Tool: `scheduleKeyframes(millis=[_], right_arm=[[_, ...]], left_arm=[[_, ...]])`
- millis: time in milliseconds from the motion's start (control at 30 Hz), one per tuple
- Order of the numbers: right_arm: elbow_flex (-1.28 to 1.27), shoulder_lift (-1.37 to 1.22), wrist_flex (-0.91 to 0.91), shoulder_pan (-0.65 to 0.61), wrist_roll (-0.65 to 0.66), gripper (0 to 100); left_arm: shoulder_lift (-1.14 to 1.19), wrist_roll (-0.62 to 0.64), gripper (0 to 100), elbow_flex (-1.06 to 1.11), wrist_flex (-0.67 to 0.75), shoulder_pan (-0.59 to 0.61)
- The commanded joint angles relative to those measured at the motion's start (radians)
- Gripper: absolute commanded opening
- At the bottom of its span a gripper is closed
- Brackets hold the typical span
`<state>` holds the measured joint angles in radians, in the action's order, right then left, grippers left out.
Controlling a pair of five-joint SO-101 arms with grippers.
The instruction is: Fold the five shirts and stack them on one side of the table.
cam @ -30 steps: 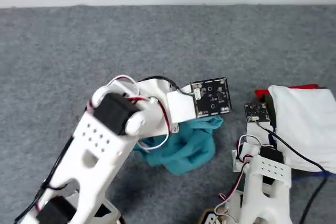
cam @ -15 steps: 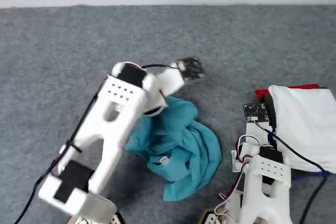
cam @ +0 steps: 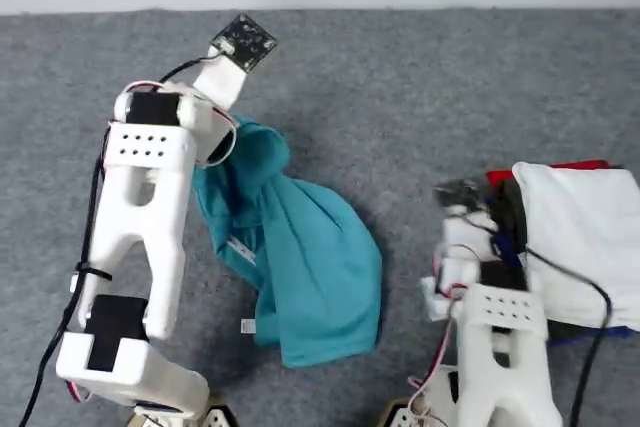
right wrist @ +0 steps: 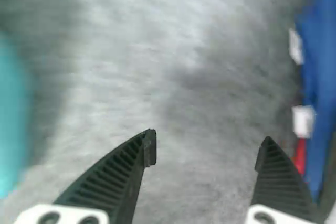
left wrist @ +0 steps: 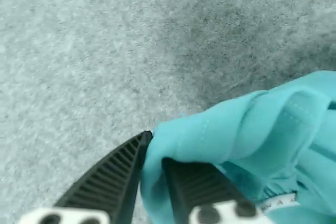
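Observation:
A teal shirt [cam: 300,257] hangs from my left gripper [left wrist: 153,153], which is shut on a fold of its cloth [left wrist: 231,135] at the left of the table; the shirt's lower part trails onto the grey mat toward the middle. A stack of folded shirts [cam: 585,237], white on top with red and blue edges beneath, lies at the right edge. My right gripper [right wrist: 207,153] stands open just above the mat beside that stack, nothing between its fingers. The blue and red shirt edges [right wrist: 315,93] lie close to one finger.
The table is covered by a grey felt mat [cam: 400,87]. A pale wall runs along the far edge. The white arm bases stand at the front, left [cam: 130,367] and right [cam: 505,367].
The left arm swung left and away from the front, dragging the teal shirt out of its bunched heap and stretching it long. The right arm shifted slightly left.

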<state>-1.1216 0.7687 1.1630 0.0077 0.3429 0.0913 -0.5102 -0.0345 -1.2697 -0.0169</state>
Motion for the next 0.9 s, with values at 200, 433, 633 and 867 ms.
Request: scheduleKeyframes(millis=[200,433,633,867], right_arm=[[0.158,-0.001,0.139,-0.670,0.051,30.7],[0.158,-0.002,0.128,-0.857,0.081,30.7],[0.150,-0.004,0.045,-0.868,0.075,30.7],[0.121,-0.153,-0.094,-0.957,0.074,30.7]], left_arm=[[0.118,0.014,1,0.005,0.071,0.014],[0.229,0.017,1,0.001,0.127,0.032],[0.293,0.092,1,0.001,0.222,0.084],[0.325,0.091,1,0.001,0.270,0.091]])
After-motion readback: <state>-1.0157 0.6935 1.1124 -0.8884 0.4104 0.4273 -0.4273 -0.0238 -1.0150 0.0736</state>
